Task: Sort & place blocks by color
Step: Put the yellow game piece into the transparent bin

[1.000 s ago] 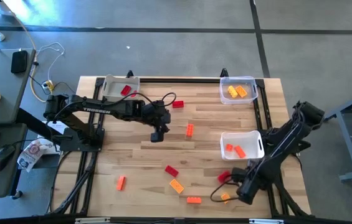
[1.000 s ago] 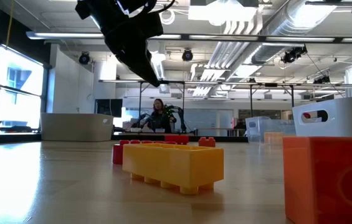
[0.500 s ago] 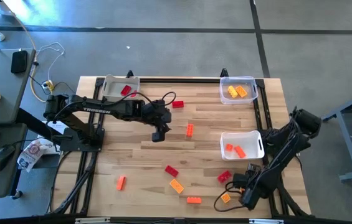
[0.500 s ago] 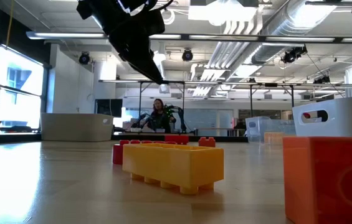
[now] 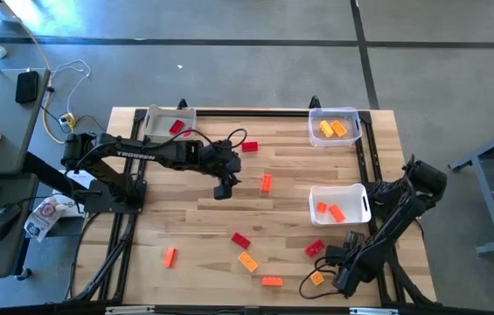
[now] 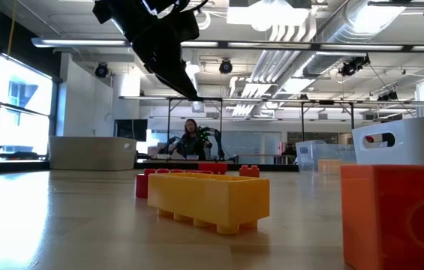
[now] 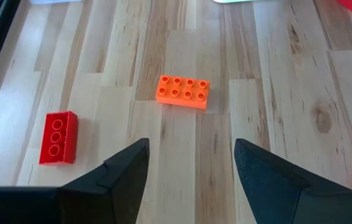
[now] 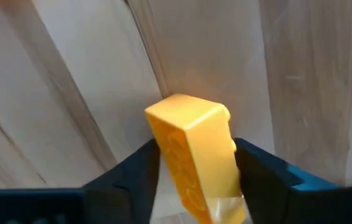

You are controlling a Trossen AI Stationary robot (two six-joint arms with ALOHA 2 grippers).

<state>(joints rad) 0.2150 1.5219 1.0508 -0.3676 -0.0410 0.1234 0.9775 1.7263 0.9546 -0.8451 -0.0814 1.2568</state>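
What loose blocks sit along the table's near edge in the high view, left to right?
orange block → red block → orange-yellow block → orange block by the edge → red block near the right gripper → yellow block between the right gripper's fingers.

Right claw (image 8: 191,168) newly around yellow block (image 8: 194,149).

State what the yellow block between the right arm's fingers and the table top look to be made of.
Yellow block: likely moulded plastic, smooth and slightly glossy, with rounded edges and a soft highlight on top; the right end effector is closing on it. Table: apparently wood planks, pale, with visible grain, a knot and seams.
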